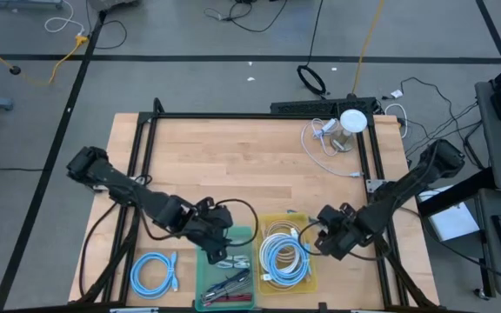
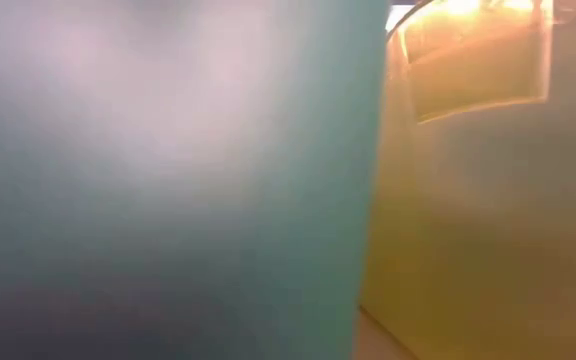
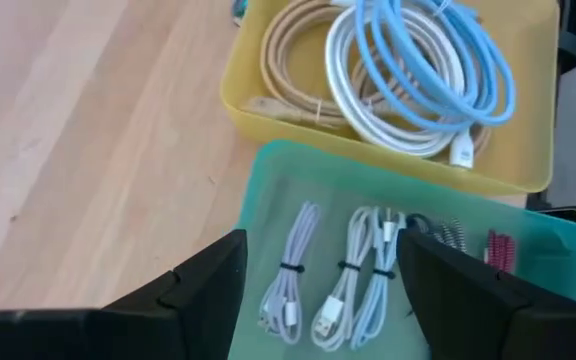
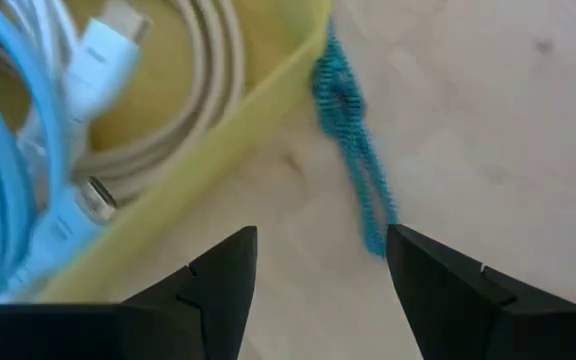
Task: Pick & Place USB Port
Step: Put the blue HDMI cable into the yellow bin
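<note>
A green tray (image 1: 207, 276) and a yellow tray (image 1: 313, 276) sit side by side at the table's near edge. Short tied white USB cables (image 3: 346, 285) lie in the green tray. White, beige and light-blue coils (image 3: 408, 70) fill the yellow tray. My left gripper (image 3: 320, 245) hovers open over the green tray's cables (image 1: 218, 243). My right gripper (image 4: 320, 235) is open just right of the yellow tray (image 1: 322, 236), above a small teal braided cable (image 4: 353, 150) that lies on the wood against the yellow tray's wall (image 4: 258, 90).
A light-blue coil (image 1: 153, 274) lies on the table left of the green tray. A white round object with a white cord (image 1: 348, 122) sits at the far right. Red and dark cables (image 1: 229, 287) fill the green tray's near end. The tray walls (image 2: 268, 180) block the low view.
</note>
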Tool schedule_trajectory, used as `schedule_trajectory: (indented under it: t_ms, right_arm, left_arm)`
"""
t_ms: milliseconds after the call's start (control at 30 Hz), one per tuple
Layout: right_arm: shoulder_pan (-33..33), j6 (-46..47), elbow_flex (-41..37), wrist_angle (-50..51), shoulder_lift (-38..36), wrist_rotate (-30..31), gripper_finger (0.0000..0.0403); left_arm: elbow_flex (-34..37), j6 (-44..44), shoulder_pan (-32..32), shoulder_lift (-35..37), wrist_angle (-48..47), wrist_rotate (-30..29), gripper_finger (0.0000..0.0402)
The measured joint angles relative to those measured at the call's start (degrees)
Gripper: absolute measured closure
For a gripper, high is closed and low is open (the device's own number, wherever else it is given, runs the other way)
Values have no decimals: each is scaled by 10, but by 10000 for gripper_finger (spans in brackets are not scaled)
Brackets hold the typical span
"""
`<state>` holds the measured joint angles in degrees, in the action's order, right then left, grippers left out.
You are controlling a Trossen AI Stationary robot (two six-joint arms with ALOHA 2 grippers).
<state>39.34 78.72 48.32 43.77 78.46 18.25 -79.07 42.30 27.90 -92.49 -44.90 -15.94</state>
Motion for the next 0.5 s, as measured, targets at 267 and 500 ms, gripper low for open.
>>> schedule_trajectory:
  t_ms: [267,500]
  right_arm:
    - [-31,-55,-30,-29,0,14,188]
    - [-53,-77,-51,-58,0,11,188]
  left_arm:
    - [0,20,7,0,-18,-10,144]
    - [0,34,8,0,-18,-13,144]
